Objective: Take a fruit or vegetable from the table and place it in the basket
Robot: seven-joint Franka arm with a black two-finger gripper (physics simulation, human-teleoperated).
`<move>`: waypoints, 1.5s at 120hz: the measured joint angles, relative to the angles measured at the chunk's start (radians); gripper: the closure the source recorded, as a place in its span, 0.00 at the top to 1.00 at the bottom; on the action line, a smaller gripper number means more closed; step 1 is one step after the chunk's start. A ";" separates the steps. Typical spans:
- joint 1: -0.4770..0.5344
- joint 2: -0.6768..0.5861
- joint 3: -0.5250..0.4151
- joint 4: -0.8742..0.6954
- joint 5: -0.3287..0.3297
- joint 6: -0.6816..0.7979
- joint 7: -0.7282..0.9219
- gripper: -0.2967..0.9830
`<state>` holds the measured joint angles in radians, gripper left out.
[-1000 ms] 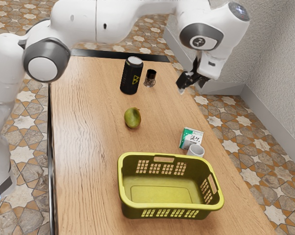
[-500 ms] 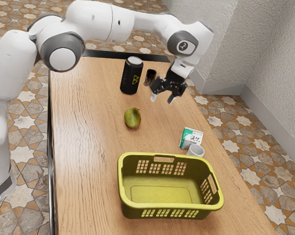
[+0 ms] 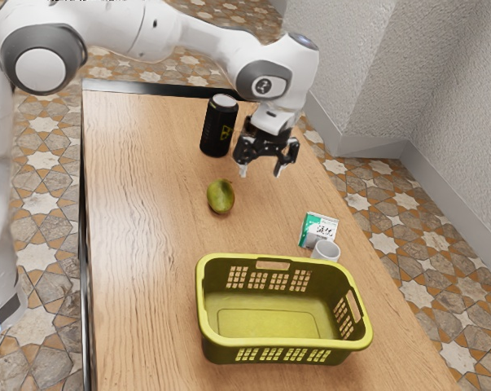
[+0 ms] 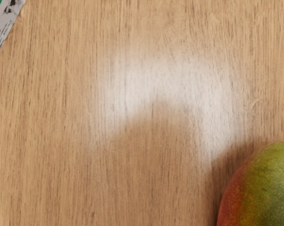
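In the exterior view my gripper [image 3: 261,172] hangs above the table, open, its two fingertips apart with nothing between them. The green mango [image 3: 221,196] lies on the wood, lower than the gripper and toward the exterior view's left. In the wrist view part of the mango [image 4: 264,193], red and green, shows near a corner. The yellow-green basket [image 3: 282,343] stands at the near part of the table, with its bare floor visible.
A black can [image 3: 216,130] stands behind the mango, near the gripper. A green-white packet [image 3: 318,228], whose edge also reaches into the wrist view, and a white cup [image 3: 326,250] stand just behind the basket. The wooden table [image 3: 147,244] carries them all.
My gripper has swung from beyond the table's edge toward the exterior view's left, over the table and closer to the mango. Its hand has turned, so both fingers now show. The objects have stayed put.
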<state>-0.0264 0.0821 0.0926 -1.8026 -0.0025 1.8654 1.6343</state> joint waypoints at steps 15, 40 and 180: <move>-0.093 -0.004 0.001 -0.023 0.004 0.025 0.031 0.76; -0.036 -0.010 0.083 -0.037 0.003 -0.001 0.077 0.77; -0.064 -0.115 0.172 -0.275 0.011 0.077 0.241 0.77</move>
<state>-0.0905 -0.0328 0.2647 -2.0774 0.0086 1.9419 1.8754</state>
